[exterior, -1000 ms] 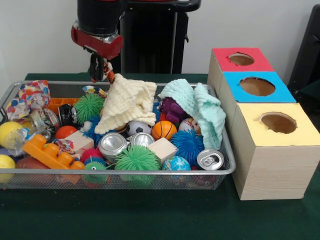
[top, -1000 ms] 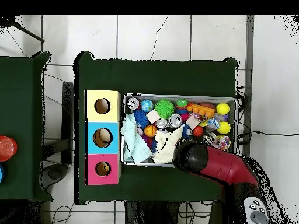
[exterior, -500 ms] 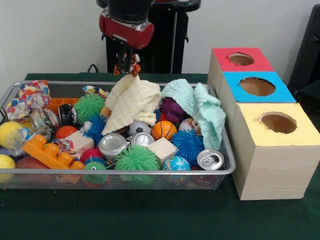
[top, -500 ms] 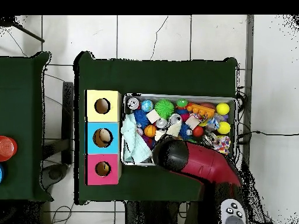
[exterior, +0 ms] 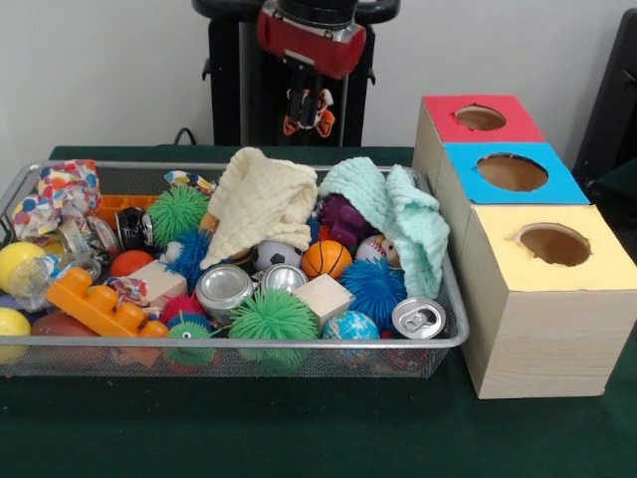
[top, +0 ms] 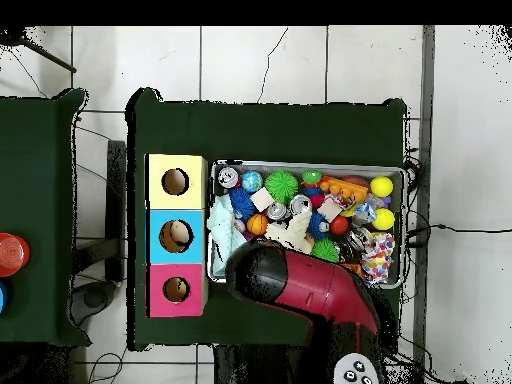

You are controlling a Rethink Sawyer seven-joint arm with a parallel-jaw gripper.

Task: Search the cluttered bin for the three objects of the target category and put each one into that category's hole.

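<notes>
My gripper (exterior: pixel 308 118) hangs high behind the wire bin (exterior: pixel 249 344), above its far rim and between the two cloths; orange and white bits show at its tip. A cream yellow cloth (exterior: pixel 261 204) lies heaped on the toys below and left of it, apart from it. To the right a mint green cloth (exterior: pixel 398 214) drapes over the balls. In the overhead view the red arm (top: pixel 300 285) covers the gripper and part of the bin's bottom edge; the cream cloth (top: pixel 292 234) and mint cloth (top: pixel 225 242) show beside it.
Beside the bin stand three boxes with round holes: red (exterior: pixel 478 119), blue (exterior: pixel 513 171) and yellow (exterior: pixel 552 244). The bin holds drink cans (exterior: pixel 223 291), spiky balls (exterior: pixel 273 317), sports balls, wooden blocks (exterior: pixel 324 297) and an orange brick (exterior: pixel 95 299).
The gripper rose and moved right along the bin's far side. The cream cloth, lifted by its corner before, has dropped back onto the pile.
</notes>
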